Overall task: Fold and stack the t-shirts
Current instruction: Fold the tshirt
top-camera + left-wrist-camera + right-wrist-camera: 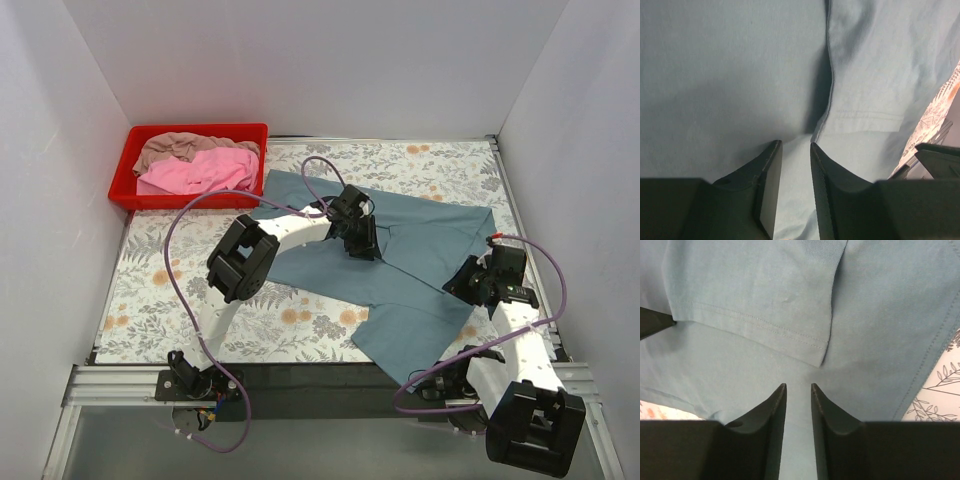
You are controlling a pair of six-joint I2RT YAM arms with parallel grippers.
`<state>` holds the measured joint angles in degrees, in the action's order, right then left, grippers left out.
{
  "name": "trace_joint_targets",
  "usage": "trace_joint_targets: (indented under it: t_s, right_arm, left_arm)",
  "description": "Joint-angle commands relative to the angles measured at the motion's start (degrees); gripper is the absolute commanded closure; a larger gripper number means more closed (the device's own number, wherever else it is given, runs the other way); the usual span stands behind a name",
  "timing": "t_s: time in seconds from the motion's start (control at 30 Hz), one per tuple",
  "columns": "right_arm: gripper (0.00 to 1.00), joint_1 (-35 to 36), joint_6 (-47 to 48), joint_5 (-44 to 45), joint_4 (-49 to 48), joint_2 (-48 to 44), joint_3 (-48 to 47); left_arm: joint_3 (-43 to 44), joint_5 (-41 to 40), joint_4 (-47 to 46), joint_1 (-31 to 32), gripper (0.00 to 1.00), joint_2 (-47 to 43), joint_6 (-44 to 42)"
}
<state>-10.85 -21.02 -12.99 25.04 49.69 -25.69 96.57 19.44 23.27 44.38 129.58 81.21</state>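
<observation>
Matt soft cloth blue-grey t-shirt [430, 240], glossy red plastic tray [120, 186]

A red tray [180, 201] sits at ten o'clock on the floral-patterned counter [135, 270], enclosed by plain white walls [350, 60].

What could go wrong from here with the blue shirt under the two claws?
1. Both claws look very close to the blue shirt, with their jaws only narrowly apart. The left claw or the right claw might snag cloth when rising and pull the fold open.
2. The shirt's near corner hangs over the front edge of the table; a drag could probably slide the shirt off.
</observation>
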Motion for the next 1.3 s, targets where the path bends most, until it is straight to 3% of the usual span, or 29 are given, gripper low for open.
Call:
trace_joint_targets:
  t_s: [0.0,0.27,0.43,0.63,0.77,0.97,1.27]
  right_arm:
    - [0.66,-0.1,0.0,-0.5,0.3,-0.5,-1.4]
    - [0.51,-0.2,-2.8,0.0,-7.6,4.5,-5.2]
    - [0.44,-0.2,-4.9,5.0,-12.6,12.6,-9.1]
    - [0.44,-0.2,-5.9,5.2,-23.5,22.2,-13.9]
    - [0.44,-0.2,-4.7,4.4,-28.8,29.9,-17.3]
    - [0.45,-0.2,-3.0,3.3,-32.8,40.3,-21.9]
    - [0.45,-0.3,-2.1,6.3,-34.5,50.6,-28.2]
  left_arm:
    - [-1.5,-5.0,2.4,0.1,0.71,-7.6,-1.4]
    - [-10.1,-23.8,7.1,-0.3,0.64,-20.1,-5.9]
    - [-21.4,-35.6,10.4,-3.1,0.62,-30.5,-7.6]
    - [-34.6,-36.0,10.7,-6.8,0.62,-37.6,-7.3]
    - [-38.7,-36.0,10.6,-7.2,0.62,-38.7,-6.9]
    - [-40.3,-35.1,10.7,-7.2,0.62,-38.4,-6.2]
    - [-42.9,-24.2,10.7,-5.6,0.61,-37.0,-2.0]
